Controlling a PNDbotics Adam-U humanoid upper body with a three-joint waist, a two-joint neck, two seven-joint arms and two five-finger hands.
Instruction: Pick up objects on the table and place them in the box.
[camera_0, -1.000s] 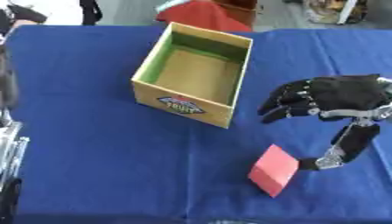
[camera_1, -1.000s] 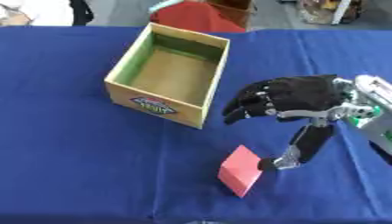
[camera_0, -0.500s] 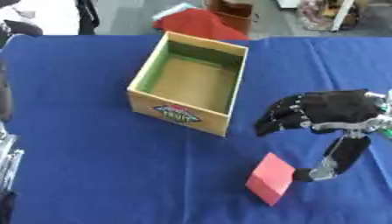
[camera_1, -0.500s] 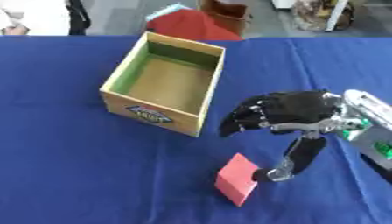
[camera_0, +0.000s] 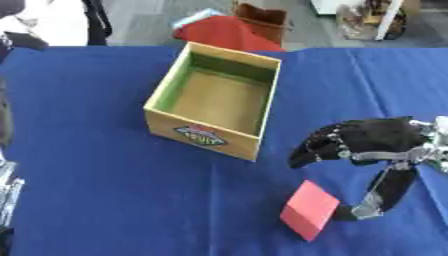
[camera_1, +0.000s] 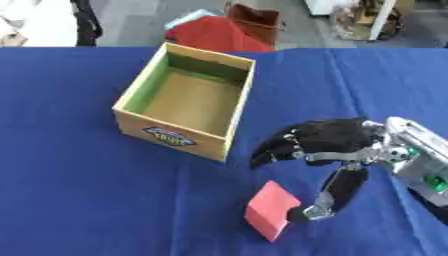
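A pink-red block (camera_0: 310, 209) lies on the blue cloth in front of the box, toward the right. My right hand (camera_0: 367, 141) hovers just above and right of it, fingers curved downward over the block's far side and the thumb (camera_0: 378, 192) stretched down beside the block's right edge, tip touching or nearly touching it. Nothing is gripped. The open cardboard box (camera_0: 214, 101), green inside with a label on its front wall, stands near the table's middle and looks empty. Part of my left arm (camera_0: 7, 195) shows at the left edge; the left hand is partly in sight.
The blue-covered table (camera_0: 96, 170) fills the view. Beyond its far edge stand a red object (camera_0: 224, 33) and a brown bag (camera_0: 259, 16). A person's dark and white clothing shows at the far left corner.
The camera has tilted, so the whole scene has shifted. My right hand has lowered toward the pink-red block, its thumb staying at the block's right edge.
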